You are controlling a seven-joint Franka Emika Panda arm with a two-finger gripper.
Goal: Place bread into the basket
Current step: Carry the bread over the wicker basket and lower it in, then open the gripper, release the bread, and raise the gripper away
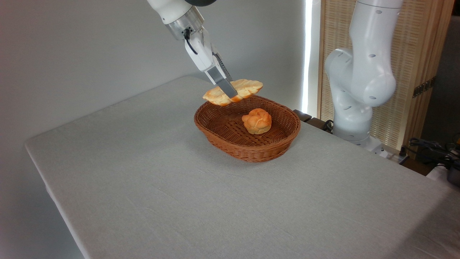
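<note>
This looks like a robot lab. A big white robot arm stands by a counter with a plain gray cloth, near bare walls. Black cables lie beside a wooden screen.

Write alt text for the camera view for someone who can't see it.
A robot gripper holds a long bread in the air over the far rim of a wicker basket. A small round bun already lies inside the basket, which sits on a table covered in grey cloth.
</note>
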